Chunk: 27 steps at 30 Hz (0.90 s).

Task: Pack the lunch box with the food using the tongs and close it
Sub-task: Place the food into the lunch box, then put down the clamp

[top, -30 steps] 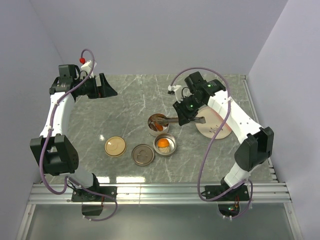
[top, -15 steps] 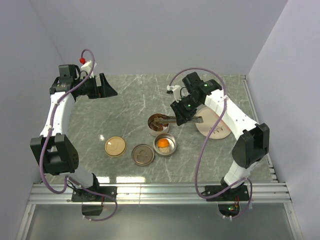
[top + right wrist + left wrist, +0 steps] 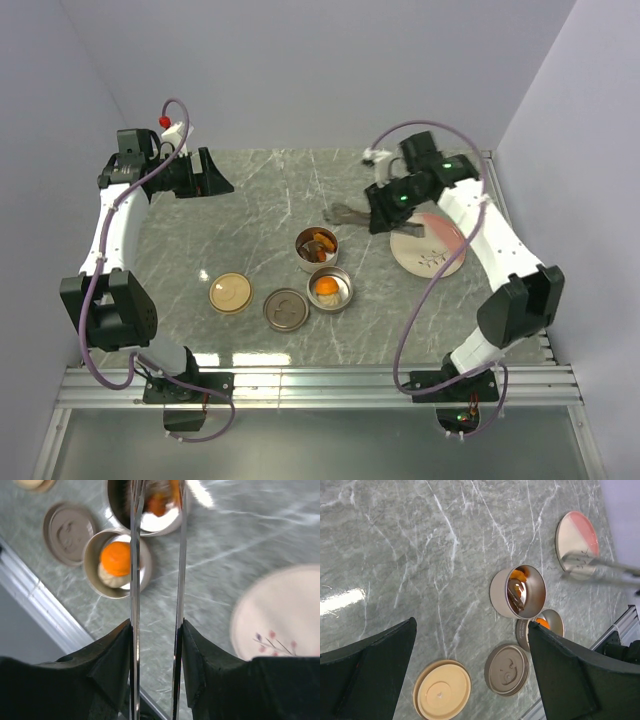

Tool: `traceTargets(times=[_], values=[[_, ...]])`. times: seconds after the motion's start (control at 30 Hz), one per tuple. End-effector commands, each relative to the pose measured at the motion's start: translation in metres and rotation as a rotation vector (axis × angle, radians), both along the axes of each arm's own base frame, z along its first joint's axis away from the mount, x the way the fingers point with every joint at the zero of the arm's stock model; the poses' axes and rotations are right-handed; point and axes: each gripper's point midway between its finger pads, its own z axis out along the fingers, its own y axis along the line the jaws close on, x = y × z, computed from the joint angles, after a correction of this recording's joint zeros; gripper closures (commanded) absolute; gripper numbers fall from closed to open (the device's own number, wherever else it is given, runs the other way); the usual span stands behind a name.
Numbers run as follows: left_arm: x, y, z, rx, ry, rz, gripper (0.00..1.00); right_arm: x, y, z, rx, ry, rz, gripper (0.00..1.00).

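The right gripper (image 3: 156, 630) clamps the thin, shiny steel tongs (image 3: 348, 212), slim arms slightly apart, long axis pointing left toward the round metal tin (image 3: 317, 246); the left gripper (image 3: 205, 178) gapes wide

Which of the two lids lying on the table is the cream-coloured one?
The lid on the left, lying apart; the grey-brown lid lies right beside the nearer tin.
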Motion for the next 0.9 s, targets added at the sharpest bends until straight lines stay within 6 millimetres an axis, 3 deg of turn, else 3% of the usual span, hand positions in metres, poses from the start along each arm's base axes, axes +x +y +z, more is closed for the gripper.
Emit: traceTargets(times=[0.0,0.1,0.13,0.2,0.23,0.33,0.47,0.6,0.87], values=[[-0.007,0.000,0.030,0.037,-0.103,-0.015,0.01,0.023,-0.043,0.043,0.080,-0.125,-0.154,0.52],[-0.010,-0.002,0.030,0.035,-0.114,-0.020,0.01,0.030,-0.074,0.049,0.105,-0.149,-0.243,0.53],[-0.011,-0.002,0.028,0.037,-0.111,-0.018,0.01,0.035,-0.095,0.049,0.107,-0.155,-0.305,0.53],[-0.013,-0.002,0.031,0.037,-0.120,-0.021,0.01,0.035,-0.111,0.045,0.096,-0.166,-0.344,0.53],[-0.012,-0.002,0.032,0.036,-0.122,-0.020,0.01,0.037,-0.130,0.043,0.085,-0.173,-0.395,0.53],[-0.013,-0.002,0.033,0.041,-0.127,-0.023,0.01,0.037,-0.154,0.032,0.064,-0.167,-0.456,0.53],[-0.013,-0.001,0.031,0.051,-0.131,-0.021,0.01,0.032,-0.192,0.001,0.023,-0.117,-0.549,0.53],[-0.012,0.000,0.030,0.054,-0.131,-0.016,0.01,0.025,-0.212,-0.032,-0.029,-0.077,-0.564,0.53],[-0.013,0.003,0.027,0.090,-0.151,-0.027,0.01,0.025,-0.218,-0.085,-0.049,-0.004,-0.544,0.52]])
